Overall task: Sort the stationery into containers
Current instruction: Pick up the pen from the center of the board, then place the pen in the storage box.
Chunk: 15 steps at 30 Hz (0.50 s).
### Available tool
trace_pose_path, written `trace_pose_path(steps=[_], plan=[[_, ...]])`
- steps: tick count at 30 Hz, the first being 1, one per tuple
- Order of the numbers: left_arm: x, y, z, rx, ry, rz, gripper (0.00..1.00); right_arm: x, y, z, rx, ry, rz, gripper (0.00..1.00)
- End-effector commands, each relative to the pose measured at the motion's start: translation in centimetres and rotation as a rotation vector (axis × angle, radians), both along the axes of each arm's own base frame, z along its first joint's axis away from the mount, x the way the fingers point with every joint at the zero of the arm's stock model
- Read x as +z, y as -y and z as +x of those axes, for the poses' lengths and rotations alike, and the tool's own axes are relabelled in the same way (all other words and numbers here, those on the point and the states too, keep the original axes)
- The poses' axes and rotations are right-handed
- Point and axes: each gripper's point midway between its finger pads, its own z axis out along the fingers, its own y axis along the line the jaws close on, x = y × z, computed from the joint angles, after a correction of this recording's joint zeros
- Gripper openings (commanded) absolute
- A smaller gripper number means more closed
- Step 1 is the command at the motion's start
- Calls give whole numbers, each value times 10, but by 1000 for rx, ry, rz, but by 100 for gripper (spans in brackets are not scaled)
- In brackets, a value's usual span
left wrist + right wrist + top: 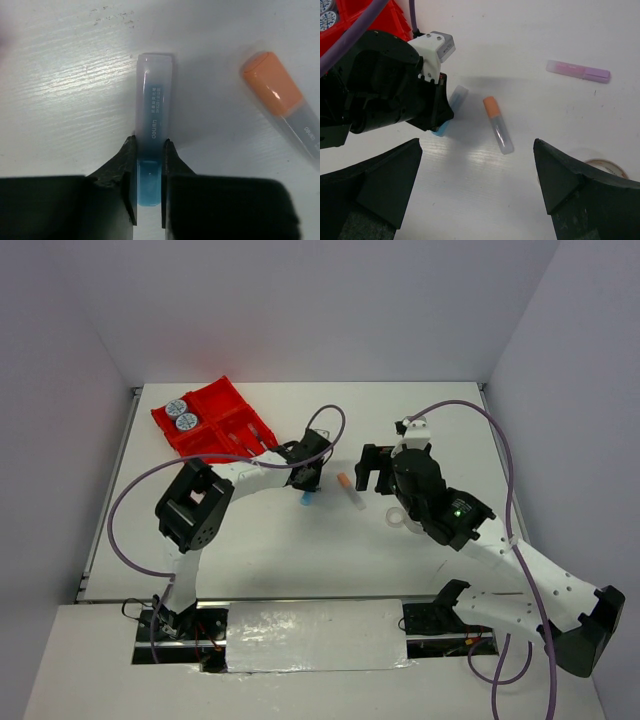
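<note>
A light-blue stick (154, 100) lies on the white table, and my left gripper (150, 144) is shut on its darker blue end. In the top view this gripper (306, 483) is near the table's middle, with the stick's tip (302, 499) showing below it. An orange-tipped stick (349, 490) lies just to the right and also shows in the left wrist view (280, 95). My right gripper (477, 170) is open and empty, above the table near the orange-tipped stick (497, 125). A pink stick (577, 71) lies farther off. The red tray (228, 400) holds two patterned tubs (181, 414).
A clear tape ring (398, 518) lies beside the right arm and shows at the right wrist view's edge (606, 166). The left arm's black body (380, 90) fills the left of the right wrist view. Purple cables (500, 450) loop over both arms.
</note>
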Motion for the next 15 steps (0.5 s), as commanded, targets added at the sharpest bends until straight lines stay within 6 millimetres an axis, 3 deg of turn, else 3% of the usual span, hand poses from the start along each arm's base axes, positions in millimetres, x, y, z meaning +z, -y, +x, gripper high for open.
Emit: trace_pose_path(steps=[1,4,8,11,13,15], plan=[[10,-1,-3,-7,0,-18,0,20,-1,2,4,51,41,100],[44,-5,6,3,55,-49,0,20,-2,1,15,53,46,100],[104,-7,27,17,165,-129,0,19,-4,1,24,51,45,100],[135,-10,41,34,217,-138,0,19,-3,1,23,52,40,100],[156,-22,53,96,259,-133,0,19,-4,1,27,55,43,100],[175,-53,75,208,303,-140,0,20,-6,0,41,57,48,100]])
